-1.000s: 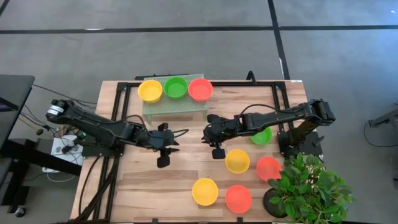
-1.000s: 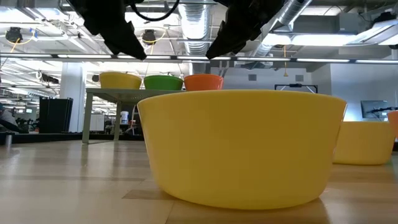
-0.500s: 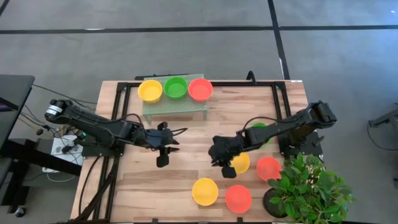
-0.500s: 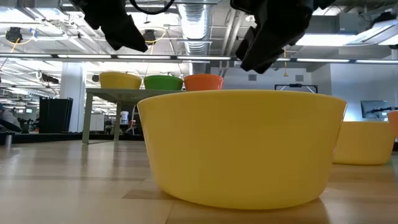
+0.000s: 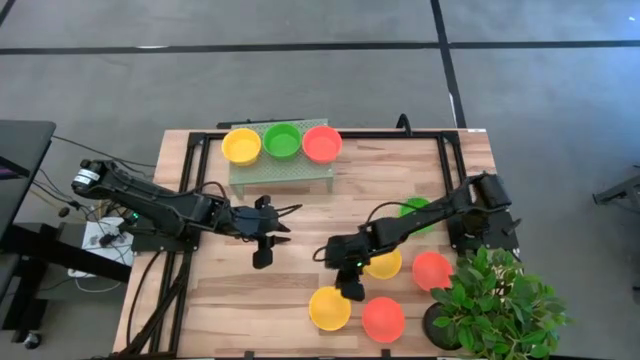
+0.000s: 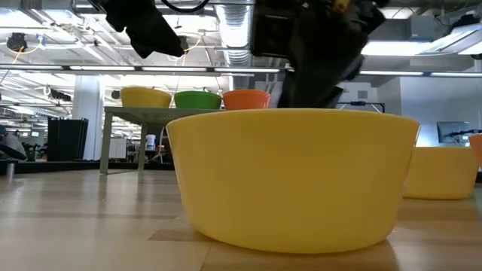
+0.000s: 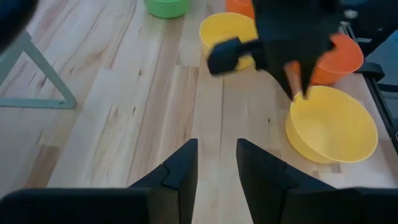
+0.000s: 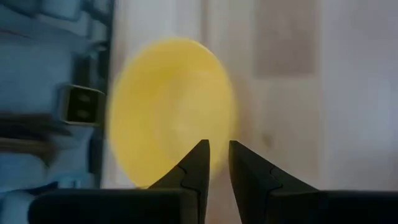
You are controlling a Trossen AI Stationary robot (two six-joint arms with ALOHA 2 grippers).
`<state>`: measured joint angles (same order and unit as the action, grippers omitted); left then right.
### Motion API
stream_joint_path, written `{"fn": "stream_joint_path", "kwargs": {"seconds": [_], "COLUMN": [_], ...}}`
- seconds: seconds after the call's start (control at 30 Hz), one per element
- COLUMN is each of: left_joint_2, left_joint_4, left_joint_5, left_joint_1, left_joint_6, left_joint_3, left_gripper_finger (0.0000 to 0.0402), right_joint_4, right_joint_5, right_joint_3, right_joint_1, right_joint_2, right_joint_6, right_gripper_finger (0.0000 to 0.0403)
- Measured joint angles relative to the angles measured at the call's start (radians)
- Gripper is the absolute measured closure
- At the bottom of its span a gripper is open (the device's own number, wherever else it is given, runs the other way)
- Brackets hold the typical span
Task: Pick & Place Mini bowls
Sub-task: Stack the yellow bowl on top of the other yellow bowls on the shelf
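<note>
Bowls, near edge: a yellow bowl (image 5: 329, 307) and a red bowl (image 5: 383, 319) sit side by side on the table (image 5: 200, 300), yellow to the left, slightly apart. A potted plant (image 5: 497, 300) stands at the near right corner.

The right gripper (image 5: 345, 278) hangs over the table just beside the far right rim of that yellow bowl; contact cannot be confirmed. Its fingers stand close together with a narrow gap and hold nothing. In the right wrist view the yellow bowl (image 8: 171, 112) lies ahead of the fingertips.

Mid table: a second yellow bowl (image 5: 385, 264) is partly covered by the right arm. A second red bowl (image 5: 432, 270) sits just right of it, against the plant's leaves. A green bowl (image 5: 420, 213) lies farther back, also partly under the arm.

The left gripper (image 5: 264, 250) waits over bare wood left of centre, well apart from every bowl. Its fingers (image 7: 180, 174) stand apart with a clear gap, empty.

Far side: a small raised rack (image 5: 280, 172) carries three bowls in a row, touching or nearly so: yellow (image 5: 241, 145), green (image 5: 283, 140), red (image 5: 322, 143), left to right.
</note>
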<state>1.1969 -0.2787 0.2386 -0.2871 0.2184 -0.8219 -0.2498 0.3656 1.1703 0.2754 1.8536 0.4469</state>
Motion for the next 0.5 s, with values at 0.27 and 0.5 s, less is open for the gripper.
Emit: {"fn": "stream_joint_path", "kwargs": {"seconds": [0.27,0.5], "left_joint_2": [0.0,0.0], "left_joint_4": [0.01,0.021], "left_joint_5": [0.0,0.0], "left_joint_1": [0.0,0.0], "left_joint_6": [0.0,-0.01], "left_joint_3": [0.0,0.0], "left_gripper_finger": [0.029,0.029], "right_joint_4": [-0.118,-0.156], "right_joint_5": [-0.003,-0.03], "right_joint_3": [0.108,0.121], "right_joint_1": [0.005,0.008], "right_joint_2": [0.1,0.076], "right_joint_6": [-0.001,-0.051], "right_gripper_finger": [0.0347,0.0347]}}
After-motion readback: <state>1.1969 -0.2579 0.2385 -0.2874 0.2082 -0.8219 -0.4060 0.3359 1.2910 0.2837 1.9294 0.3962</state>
